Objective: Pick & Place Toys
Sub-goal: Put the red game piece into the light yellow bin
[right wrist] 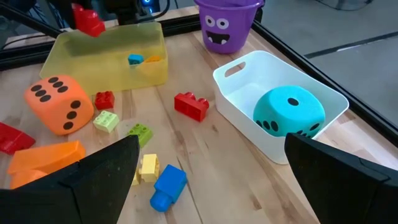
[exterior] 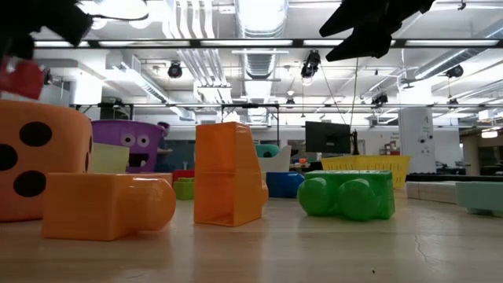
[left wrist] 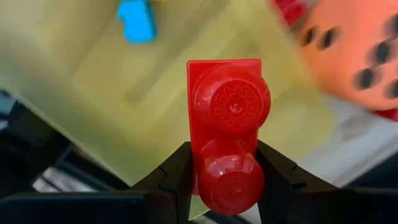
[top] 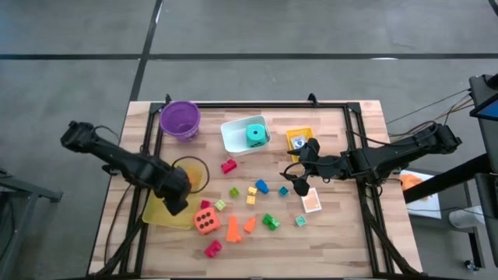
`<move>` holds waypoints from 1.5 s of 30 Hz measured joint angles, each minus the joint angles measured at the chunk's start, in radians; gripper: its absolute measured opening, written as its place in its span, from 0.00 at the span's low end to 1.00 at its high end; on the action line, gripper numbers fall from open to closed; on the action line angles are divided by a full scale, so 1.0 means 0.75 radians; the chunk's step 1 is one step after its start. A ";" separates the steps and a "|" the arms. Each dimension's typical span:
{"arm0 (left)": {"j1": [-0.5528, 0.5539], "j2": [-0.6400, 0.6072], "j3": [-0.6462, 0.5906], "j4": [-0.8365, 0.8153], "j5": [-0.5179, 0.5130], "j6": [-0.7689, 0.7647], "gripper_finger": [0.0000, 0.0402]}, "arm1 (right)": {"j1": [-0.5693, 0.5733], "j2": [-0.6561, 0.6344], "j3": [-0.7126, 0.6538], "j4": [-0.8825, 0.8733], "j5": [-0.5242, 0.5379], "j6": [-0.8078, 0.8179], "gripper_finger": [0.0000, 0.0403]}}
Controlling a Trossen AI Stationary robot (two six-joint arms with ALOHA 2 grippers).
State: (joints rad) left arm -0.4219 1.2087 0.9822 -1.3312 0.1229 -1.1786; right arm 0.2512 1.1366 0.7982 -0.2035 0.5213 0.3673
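Note:
My left gripper [top: 176,201] hangs over the yellow tray [top: 159,215] at the table's left, shut on a red two-stud block [left wrist: 229,124]. A blue block [left wrist: 137,22] lies in that tray. The orange die [top: 206,222] stands just right of the tray. Small bright blocks [top: 253,194] lie scattered over the middle of the table. The teal die [top: 255,134] sits in the white tray [top: 233,140]. My right gripper [top: 299,167] hovers open above the table's right-middle, holding nothing. My left gripper pinches the red block's two long sides [left wrist: 200,177] between its two fingers, at one end stud. The fingers point down and lie across the block. The block is lifted clear above the yellow tray, its studs facing up toward the wrist.
A purple bowl [top: 180,119] stands at the far left. A small yellow tray [top: 299,140] with a card stands at the far right, and another card [top: 311,202] lies on the table. Orange blocks [exterior: 228,174] and a green block [exterior: 346,195] lie near the front edge.

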 joint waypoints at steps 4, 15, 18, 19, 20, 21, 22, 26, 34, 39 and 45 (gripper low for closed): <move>-0.042 0.000 -0.109 0.039 0.028 -0.087 0.29 | 0.000 0.000 0.000 0.000 0.000 0.008 0.99; 0.009 0.000 -0.394 0.376 0.061 -0.140 0.29 | 0.000 0.000 0.000 0.003 0.001 0.020 0.99; 0.036 0.000 -0.424 0.439 0.061 -0.132 0.29 | 0.000 0.000 0.000 0.005 0.001 0.020 0.99; 0.043 0.000 -0.430 0.449 0.061 -0.126 0.29 | 0.000 0.000 0.000 0.006 0.001 0.020 0.99; 0.048 0.000 -0.431 0.450 0.060 -0.119 0.29 | 0.000 0.000 0.000 0.006 0.001 0.020 0.99; 0.051 0.000 -0.435 0.457 0.061 -0.115 0.29 | 0.000 0.000 0.000 0.006 0.001 0.020 0.99; 0.054 0.000 -0.439 0.461 0.060 -0.114 0.29 | 0.000 0.000 0.000 0.006 0.001 0.020 0.99; 0.069 0.005 -0.457 0.536 0.044 -0.113 0.29 | 0.000 0.000 0.000 0.006 0.001 0.019 0.99; 0.108 0.156 -0.463 0.598 0.046 -0.042 0.29 | 0.000 0.000 -0.001 0.007 0.001 0.020 0.99; 0.112 0.230 -0.461 0.607 0.041 0.002 0.29 | 0.000 0.000 -0.001 0.007 0.001 0.020 0.99; 0.113 0.227 -0.462 0.632 0.001 0.002 0.29 | 0.000 0.000 -0.001 0.007 0.001 0.020 0.99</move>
State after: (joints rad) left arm -0.3374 1.3789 0.6353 -0.8569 0.1239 -1.1773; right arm 0.2512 1.1366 0.7979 -0.1986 0.5217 0.3820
